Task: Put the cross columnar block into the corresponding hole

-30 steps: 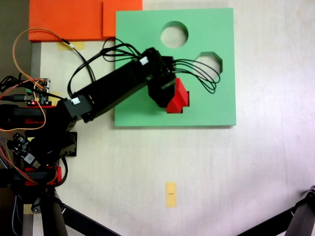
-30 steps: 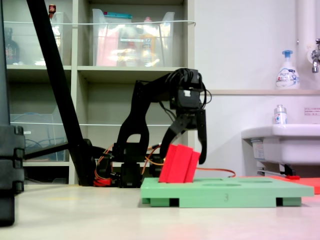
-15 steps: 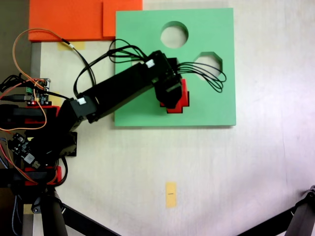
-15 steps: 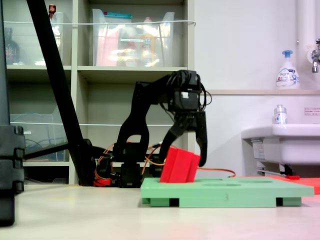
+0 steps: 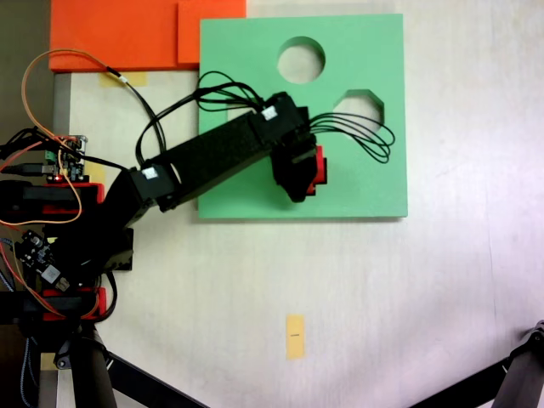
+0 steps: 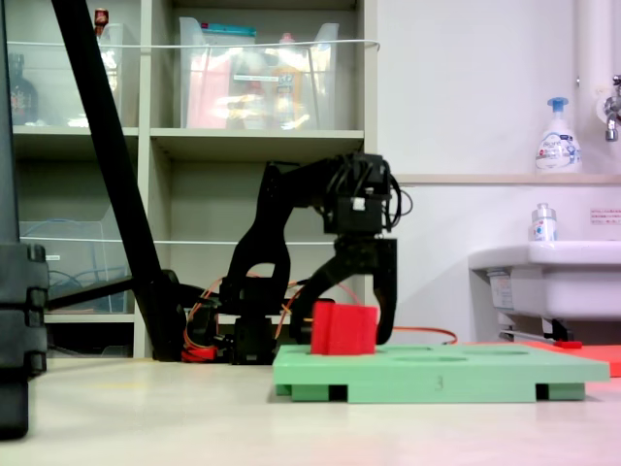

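green foam board takes up the top middle of the table in the view from above, orange foam sheets touching its upper-left corner. i see a round cutout and an octagonal cutout standing empty.

black arm reaches in from the left, wrist over the middle of the board.

gripper points straight down in the side view, its two jaws spread and standing either side of the cross columnar block, not clearly pressing it. i read the jaws as parted, the grip let go.

change over the last second: the block was tilted, leaning high on the board; now it stands upright and lower, flat-topped. from above, little red shows past the wrist.

my judgement: the block has dropped into the corresponding hole, which lies hidden under it, and is at least partly seated. the top rises above the board, so i can't tell if it's fully down. what's left is lifting clear without snagging it.
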`<move>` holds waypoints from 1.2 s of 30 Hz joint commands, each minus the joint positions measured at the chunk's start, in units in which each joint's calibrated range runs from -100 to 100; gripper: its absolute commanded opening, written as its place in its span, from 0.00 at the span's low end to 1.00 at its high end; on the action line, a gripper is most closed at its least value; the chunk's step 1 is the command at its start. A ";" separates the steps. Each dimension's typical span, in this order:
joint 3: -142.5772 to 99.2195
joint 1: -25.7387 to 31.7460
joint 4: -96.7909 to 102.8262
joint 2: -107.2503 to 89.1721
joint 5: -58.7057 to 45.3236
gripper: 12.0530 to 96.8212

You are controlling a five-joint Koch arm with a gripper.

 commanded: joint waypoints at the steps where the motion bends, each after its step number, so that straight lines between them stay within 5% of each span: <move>1: 1.33 0.34 -3.23 -4.77 -0.49 0.71; 5: 1.63 1.07 -3.23 -9.38 -0.54 0.83; 17: 4.22 2.39 -3.23 -52.96 -7.37 0.82; 20: 4.92 0.49 -3.23 -62.73 -13.82 0.62; 25: 4.92 -7.52 -0.63 -70.83 -28.18 0.46; 28: 2.82 -12.36 0.14 -69.44 -36.29 0.46; 36: -19.91 -13.72 6.50 -67.20 -41.86 0.48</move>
